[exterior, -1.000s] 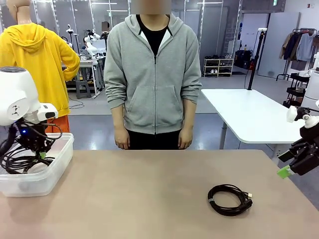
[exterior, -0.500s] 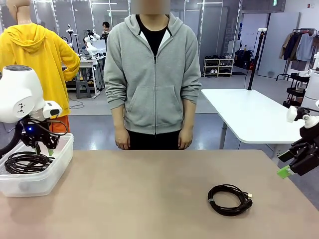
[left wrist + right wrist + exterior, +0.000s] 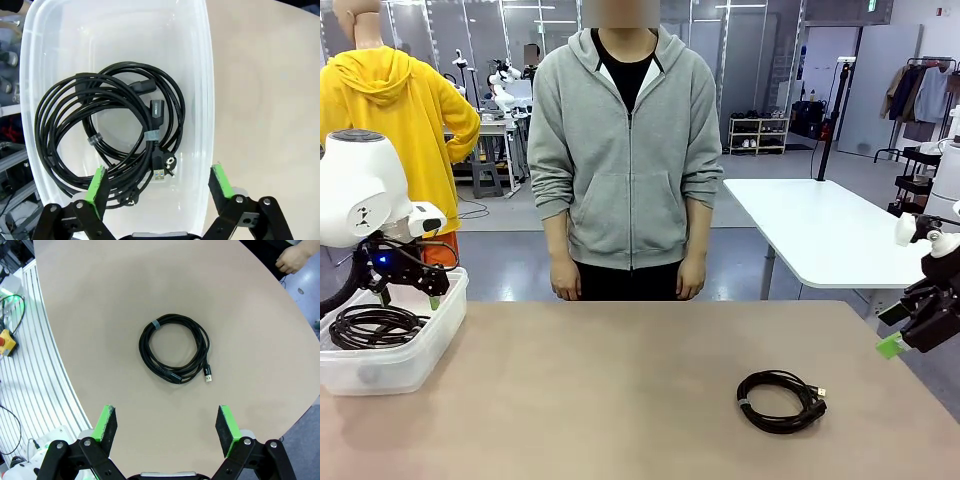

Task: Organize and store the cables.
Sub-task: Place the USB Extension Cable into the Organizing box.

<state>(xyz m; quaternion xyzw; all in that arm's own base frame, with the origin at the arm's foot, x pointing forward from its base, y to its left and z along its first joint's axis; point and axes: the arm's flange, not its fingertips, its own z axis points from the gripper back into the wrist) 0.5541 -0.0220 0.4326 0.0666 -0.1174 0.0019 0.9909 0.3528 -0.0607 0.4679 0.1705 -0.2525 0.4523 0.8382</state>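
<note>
Black coiled cables [image 3: 110, 130] lie in the clear plastic bin [image 3: 415, 360] at the table's left; one has a chunky plug [image 3: 165, 162]. My left gripper [image 3: 408, 290] hangs open just above the bin, nothing between its green pads [image 3: 97, 185]. A single coiled black cable [image 3: 780, 400] with a small connector tip lies on the table right of centre, also seen in the right wrist view as a round cable coil [image 3: 175, 355]. My right gripper [image 3: 165, 427] stands open, off the table's right edge, well above and apart from that coil.
A person in a grey hoodie [image 3: 625, 150] stands at the far edge, hands down by their sides. A white table [image 3: 820, 230] stands behind on the right. The tan tabletop [image 3: 620, 400] is bare between bin and coil.
My left gripper let go of the coiled cables, which now lie in the bin, and opened. The right arm and the table coil stayed still.
</note>
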